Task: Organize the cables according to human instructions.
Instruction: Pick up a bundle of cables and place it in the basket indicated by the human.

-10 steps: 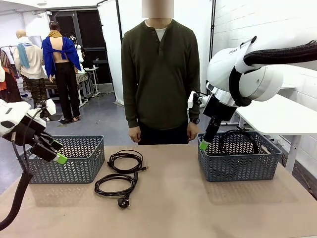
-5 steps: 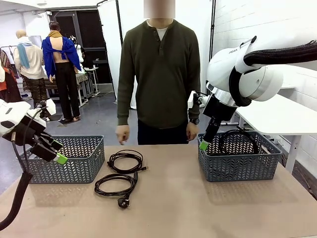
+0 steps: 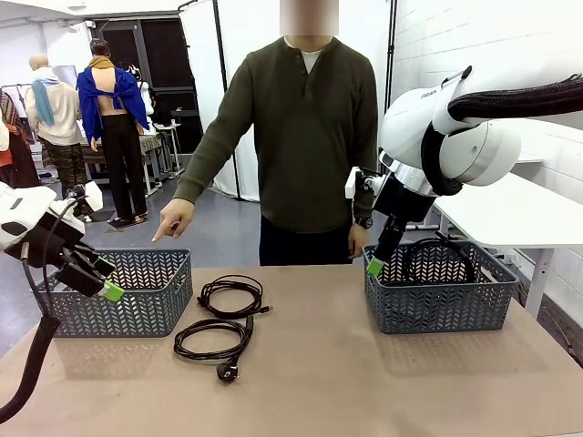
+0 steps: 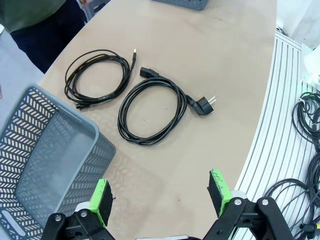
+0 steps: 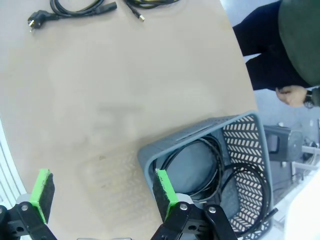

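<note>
Presently, in the front view, the person's hand [image 3: 171, 219] points down at the left basket [image 3: 137, 305] at nine o'clock. I judge this the instruction step, with nothing lifted yet. The far cable [image 3: 230, 294] and near cable [image 3: 212, 337] lie coiled mid-table.

Left wrist view: the left gripper [image 4: 160, 196] is wide open, empty and touching nothing. Both coils lie toward twelve o'clock, so the next move calls for reaching over one and closing on a strand.

Right wrist view: the right gripper [image 5: 102, 194] is equally wide and empty. The right basket [image 5: 244, 137] at four o'clock holds stowed cables [image 5: 220, 160].

Bright, even light is shining down on the desk [image 3: 364, 382]; its edge is looking bent in the wrist views.
</note>
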Robot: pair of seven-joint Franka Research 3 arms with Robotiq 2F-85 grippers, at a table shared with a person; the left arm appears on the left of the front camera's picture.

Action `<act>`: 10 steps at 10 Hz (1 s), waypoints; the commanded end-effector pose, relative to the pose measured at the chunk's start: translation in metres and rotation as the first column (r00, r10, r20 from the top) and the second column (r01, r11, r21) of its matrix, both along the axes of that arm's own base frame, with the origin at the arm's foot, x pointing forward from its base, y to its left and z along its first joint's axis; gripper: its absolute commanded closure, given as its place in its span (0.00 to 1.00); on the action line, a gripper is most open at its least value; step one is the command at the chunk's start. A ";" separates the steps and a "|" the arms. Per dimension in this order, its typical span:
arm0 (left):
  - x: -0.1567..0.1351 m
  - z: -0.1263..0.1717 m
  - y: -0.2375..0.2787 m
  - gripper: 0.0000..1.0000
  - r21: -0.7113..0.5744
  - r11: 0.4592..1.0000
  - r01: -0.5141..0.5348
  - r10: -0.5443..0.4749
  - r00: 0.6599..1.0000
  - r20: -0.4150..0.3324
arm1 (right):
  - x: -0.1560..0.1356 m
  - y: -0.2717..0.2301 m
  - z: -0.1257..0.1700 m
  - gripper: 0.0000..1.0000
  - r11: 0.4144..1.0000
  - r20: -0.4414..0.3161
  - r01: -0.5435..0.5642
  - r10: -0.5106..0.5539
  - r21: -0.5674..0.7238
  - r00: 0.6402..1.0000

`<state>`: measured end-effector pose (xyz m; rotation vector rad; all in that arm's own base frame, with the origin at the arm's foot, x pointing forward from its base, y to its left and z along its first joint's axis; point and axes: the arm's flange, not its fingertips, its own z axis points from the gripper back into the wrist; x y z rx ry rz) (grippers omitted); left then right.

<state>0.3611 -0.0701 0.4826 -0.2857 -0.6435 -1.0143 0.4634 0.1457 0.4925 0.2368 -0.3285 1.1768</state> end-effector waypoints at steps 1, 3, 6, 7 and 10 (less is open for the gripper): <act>0.002 -0.002 0.003 0.00 -0.011 1.000 0.023 -0.023 1.000 0.005 | -0.001 -0.001 0.000 0.00 1.000 0.000 0.007 -0.007 0.001 1.000; 0.002 -0.002 0.003 0.00 -0.011 1.000 0.023 -0.023 1.000 0.005 | -0.001 -0.001 0.000 0.00 1.000 0.000 0.007 -0.007 0.001 1.000; 0.002 -0.002 0.003 0.00 -0.011 1.000 0.023 -0.023 1.000 0.005 | -0.001 -0.001 0.000 0.00 1.000 0.000 0.007 -0.007 0.001 1.000; 0.002 -0.002 0.003 0.00 -0.011 1.000 0.023 -0.023 1.000 0.005 | -0.001 -0.001 0.000 0.00 1.000 0.000 0.007 -0.007 0.001 1.000; 0.002 -0.002 0.003 0.00 -0.011 1.000 0.023 -0.023 1.000 0.005 | -0.001 -0.001 0.000 0.00 1.000 0.000 0.007 -0.007 0.001 1.000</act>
